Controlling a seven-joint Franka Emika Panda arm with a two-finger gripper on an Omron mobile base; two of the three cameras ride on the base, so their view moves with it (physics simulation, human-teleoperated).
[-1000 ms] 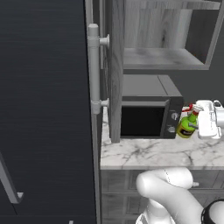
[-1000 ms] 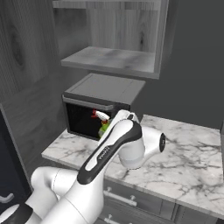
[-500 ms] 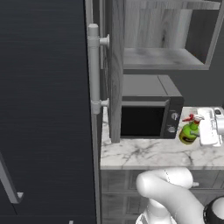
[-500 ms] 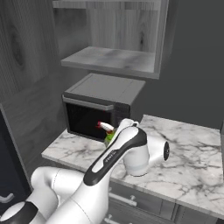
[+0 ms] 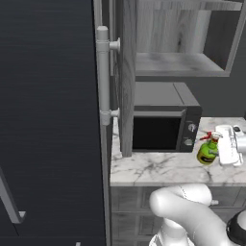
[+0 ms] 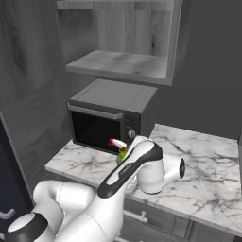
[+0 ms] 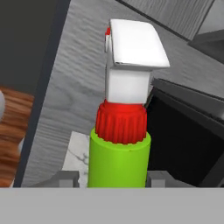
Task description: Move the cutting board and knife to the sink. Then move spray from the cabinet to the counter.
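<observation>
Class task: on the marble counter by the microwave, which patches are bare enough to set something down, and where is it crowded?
Bare: the counter right of the arm, toward the dark wall, and the front strip before the microwave. Crowded: beside the microwave's knobs, where the hand holds the spray.

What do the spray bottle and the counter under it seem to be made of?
The spray looks like smooth plastic: a bright green body with a label, ribbed red collar and white nozzle top. The counter looks like polished marble or an imitation of it: white with grey veins. As everything is rendered, both are only appearances.
</observation>
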